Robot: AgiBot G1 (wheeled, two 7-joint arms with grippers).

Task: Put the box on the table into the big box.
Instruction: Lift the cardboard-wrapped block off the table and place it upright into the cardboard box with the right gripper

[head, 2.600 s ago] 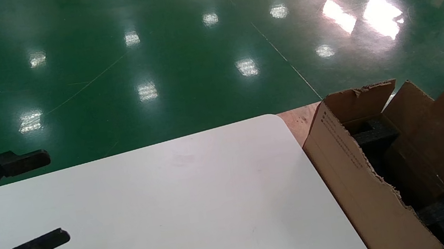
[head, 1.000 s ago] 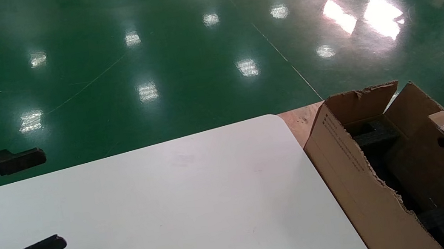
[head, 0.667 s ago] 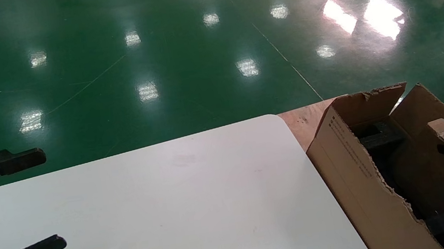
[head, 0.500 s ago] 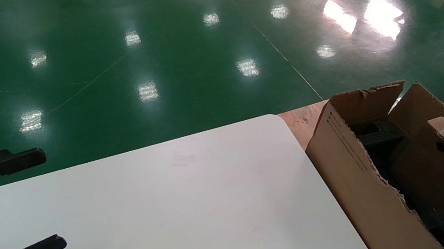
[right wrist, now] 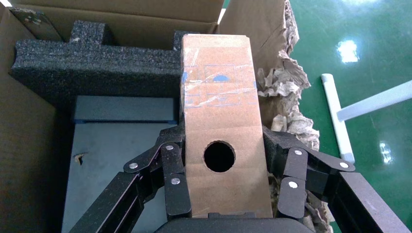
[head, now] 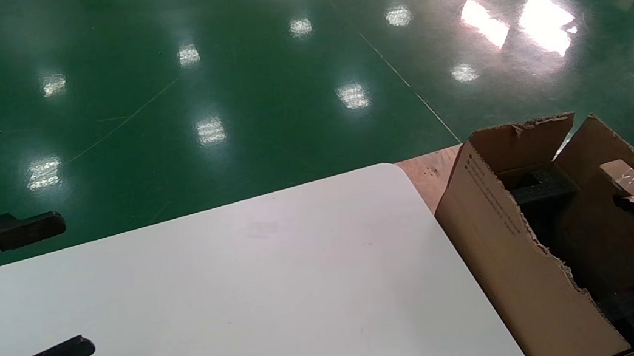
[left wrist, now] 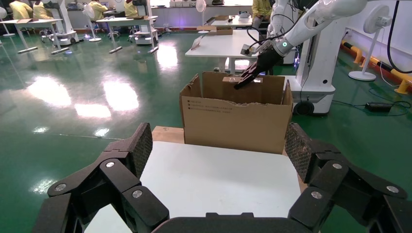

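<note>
Clamped between the pads of the right gripper point(right wrist: 228, 194): the box point(right wrist: 221, 136), round hole showing, held partly down inside the big box point(head: 517, 256), not yet let go. Under and ahead of that gripper, black foam point(right wrist: 97, 58) and a grey slab point(right wrist: 116, 160); possibly tight against torn flaps point(right wrist: 286, 92) alongside. Still to do: the rest of the lowering, release. Parked over the table point(head: 258, 290), well away: left gripper point(left wrist: 218, 150), spread wide, holding nothing.
</note>
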